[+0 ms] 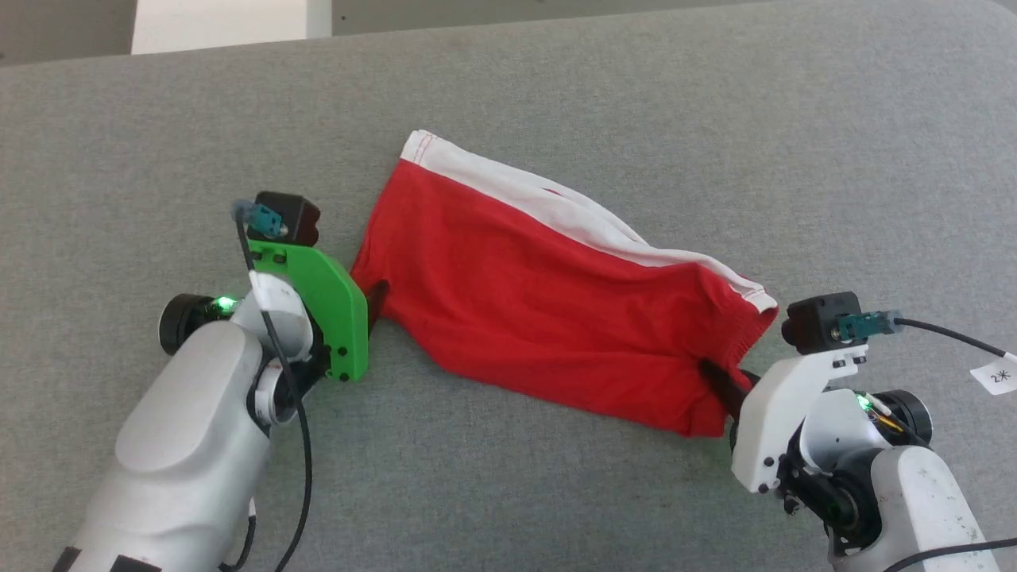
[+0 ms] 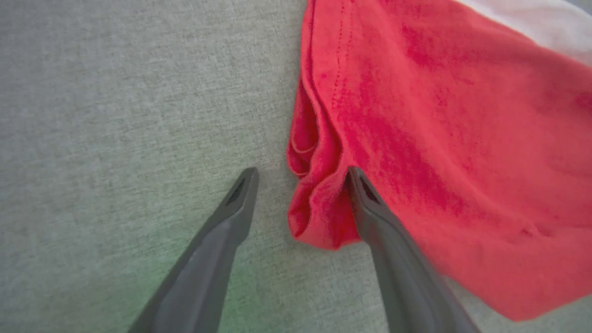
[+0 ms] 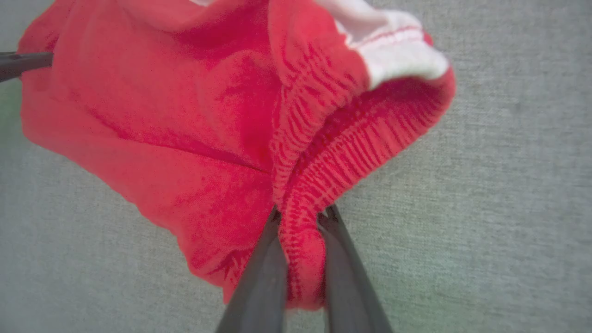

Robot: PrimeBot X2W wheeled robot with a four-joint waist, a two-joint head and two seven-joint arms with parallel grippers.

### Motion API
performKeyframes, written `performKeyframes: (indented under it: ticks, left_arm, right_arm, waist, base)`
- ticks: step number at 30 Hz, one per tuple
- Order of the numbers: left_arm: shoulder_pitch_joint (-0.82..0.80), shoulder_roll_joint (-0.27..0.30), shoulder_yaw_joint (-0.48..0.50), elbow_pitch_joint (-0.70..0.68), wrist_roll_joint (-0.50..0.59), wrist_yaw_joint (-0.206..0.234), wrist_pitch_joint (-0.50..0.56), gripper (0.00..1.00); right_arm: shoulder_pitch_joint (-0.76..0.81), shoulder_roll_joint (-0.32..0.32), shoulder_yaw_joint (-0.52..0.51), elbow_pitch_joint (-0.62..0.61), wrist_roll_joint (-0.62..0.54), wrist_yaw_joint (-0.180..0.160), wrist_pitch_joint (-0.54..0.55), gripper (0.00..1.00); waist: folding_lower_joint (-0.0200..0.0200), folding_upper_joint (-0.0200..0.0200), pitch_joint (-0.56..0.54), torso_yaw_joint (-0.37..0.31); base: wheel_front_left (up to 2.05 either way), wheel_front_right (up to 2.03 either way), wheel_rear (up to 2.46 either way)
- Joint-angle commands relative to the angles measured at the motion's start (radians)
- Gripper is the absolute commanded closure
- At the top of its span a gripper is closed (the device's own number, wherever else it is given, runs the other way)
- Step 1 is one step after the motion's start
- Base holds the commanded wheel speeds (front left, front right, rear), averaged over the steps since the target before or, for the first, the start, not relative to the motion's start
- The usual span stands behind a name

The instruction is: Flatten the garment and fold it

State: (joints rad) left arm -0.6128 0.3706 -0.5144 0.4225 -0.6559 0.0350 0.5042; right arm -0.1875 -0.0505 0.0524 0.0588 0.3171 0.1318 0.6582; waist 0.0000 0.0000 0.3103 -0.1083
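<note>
1. Grey fabric bench (image 1: 556,95) carries our bright red fabric shorts (image 1: 516,294) with a white side stripe, lying mid-bench, well away from its far edge.
2. Our left claw (image 2: 300,173) is spread at the leg hem (image 2: 314,138), with one finger touching it.
3. Our right claw (image 3: 300,212) pinches the ribbed waistband (image 3: 351,152).

Left arm (image 1: 175,429): pale grey shell; green bracket (image 1: 330,306) with black screws; black camera (image 1: 290,216), teal plug (image 1: 258,214), black cable (image 1: 304,445). Right arm (image 1: 914,492): white bracket (image 1: 775,421), second camera (image 1: 818,318), tag (image 1: 997,375) marked "2*". Green LEDs noted at both wrists. Left claw (image 2: 300,173), right claw (image 3: 300,212): dark tapered fingers.
</note>
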Motion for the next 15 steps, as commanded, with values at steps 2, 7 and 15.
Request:
performKeyframes:
  ticks: [2, 7, 15]
  left_arm:
    - [0.001, -0.018, -0.011, 0.023, -0.023, -0.014, 0.034, 0.88]
    - [0.02, -0.038, -0.003, 0.025, -0.084, -0.037, 0.075, 1.0]
    - [0.071, -0.04, 0.089, -0.055, -0.164, -0.03, -0.012, 1.0]
  right_arm:
    - [-0.018, 0.0, -0.001, 0.004, 0.007, -0.001, -0.01, 1.0]
    - [-0.017, 0.0, -0.008, 0.014, 0.007, -0.001, -0.019, 1.0]
    - [-0.01, 0.0, -0.022, 0.02, 0.005, -0.001, 0.0, 1.0]
  waist:
    - [0.0, 0.0, 0.012, -0.012]
    - [0.0, 0.0, 0.008, -0.009]
    - [0.0, 0.0, -0.051, 0.029]
  base:
    - [0.0, 0.0, 0.0]
    - [0.0, 0.0, 0.0]
    - [0.0, 0.0, 0.0]
